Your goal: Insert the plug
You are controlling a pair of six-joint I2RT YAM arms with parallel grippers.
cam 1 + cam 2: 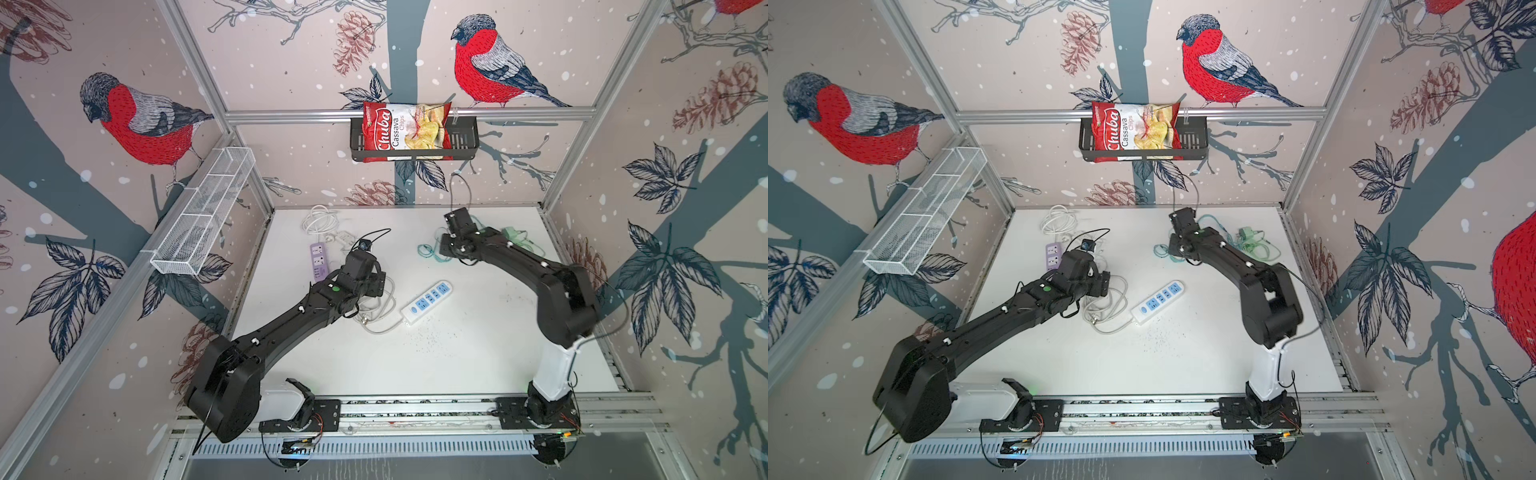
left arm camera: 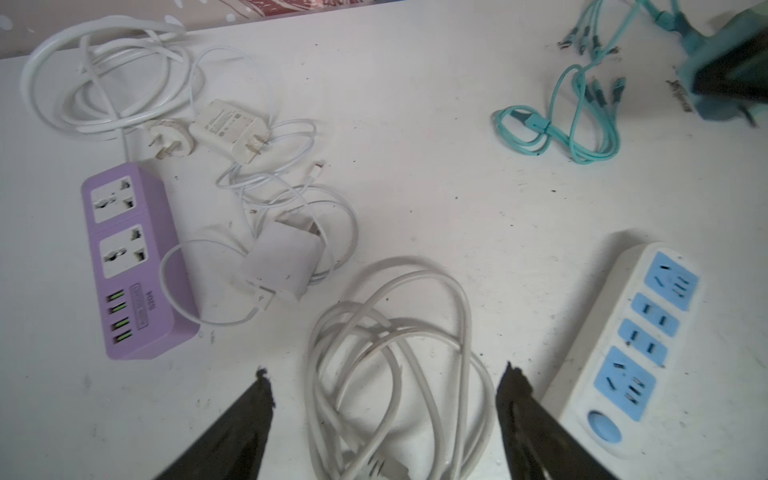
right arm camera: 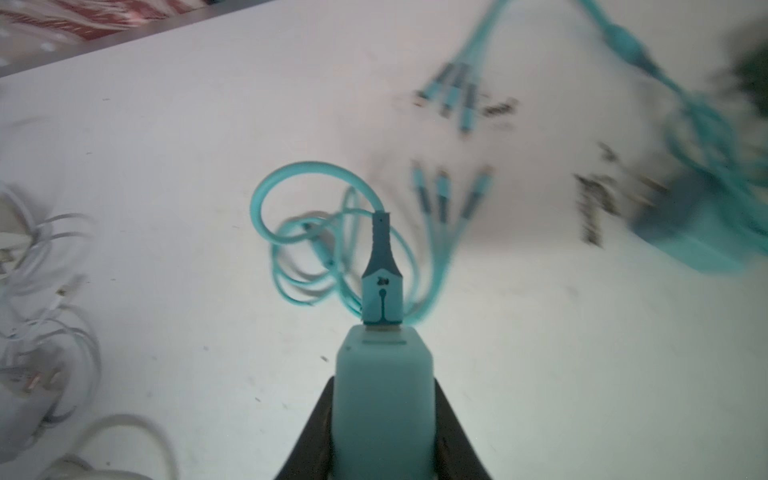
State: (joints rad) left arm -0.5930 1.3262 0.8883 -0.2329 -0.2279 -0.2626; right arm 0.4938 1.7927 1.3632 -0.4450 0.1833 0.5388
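My right gripper [image 3: 384,384] is shut on a teal plug [image 3: 384,399], a charger block held above the table. A teal cable [image 3: 380,266] runs out of its front to a loose coil below. In the left wrist view this held plug [image 2: 706,97] shows at the far side. A white power strip with blue sockets [image 1: 428,301] [image 1: 1158,301] [image 2: 636,336] lies mid-table. My left gripper [image 2: 385,372] is open above that strip's coiled white cord [image 2: 395,332], close beside the strip. In both top views the fingers of both grippers are hidden under the wrists.
A purple power strip [image 2: 133,257] [image 1: 318,259] lies at the back left among white chargers [image 2: 230,133] and cords. A second teal charger [image 1: 513,235] [image 3: 698,237] and teal cables [image 2: 582,120] lie at the back right. A chips bag [image 1: 407,131] sits in a wall basket.
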